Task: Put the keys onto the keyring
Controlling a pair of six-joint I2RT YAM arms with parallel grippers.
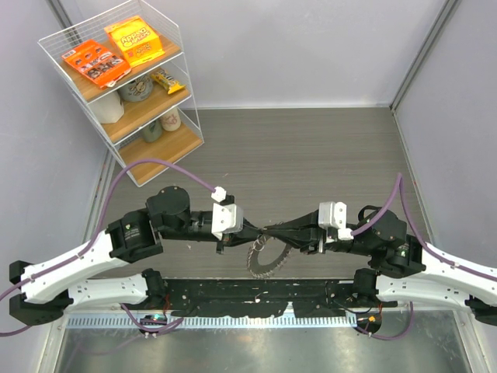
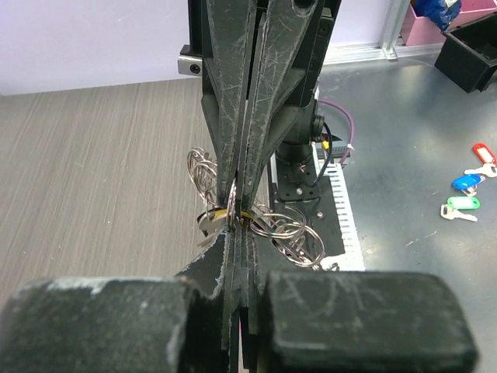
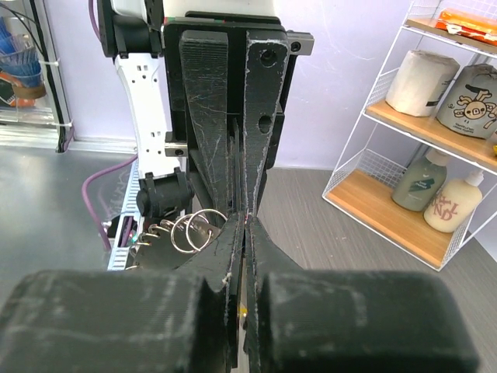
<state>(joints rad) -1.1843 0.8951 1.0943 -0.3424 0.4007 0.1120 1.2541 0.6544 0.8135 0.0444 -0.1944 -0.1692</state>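
Observation:
In the top view my left gripper [image 1: 266, 231] and right gripper [image 1: 281, 230] meet tip to tip over the table's near middle. The keyring [image 1: 262, 261], a floppy silvery loop with a jagged rim, hangs from that junction. In the left wrist view my left gripper [image 2: 239, 225] is shut, with the keyring's coils [image 2: 292, 230] spilling out either side. The yellow key head [image 2: 225, 212] and a silver key [image 2: 207, 226] sit at the pinch. In the right wrist view my right gripper [image 3: 247, 221] is shut; a yellow speck shows deep between its fingers, and keyring coils [image 3: 191, 230] hang left.
A white wire shelf rack [image 1: 124, 85] with snack boxes and bottles stands at the back left, also in the right wrist view [image 3: 435, 148]. Coloured key tags [image 2: 466, 186] lie on the metal surface beyond the table. A black bin [image 2: 474, 47] sits far right there.

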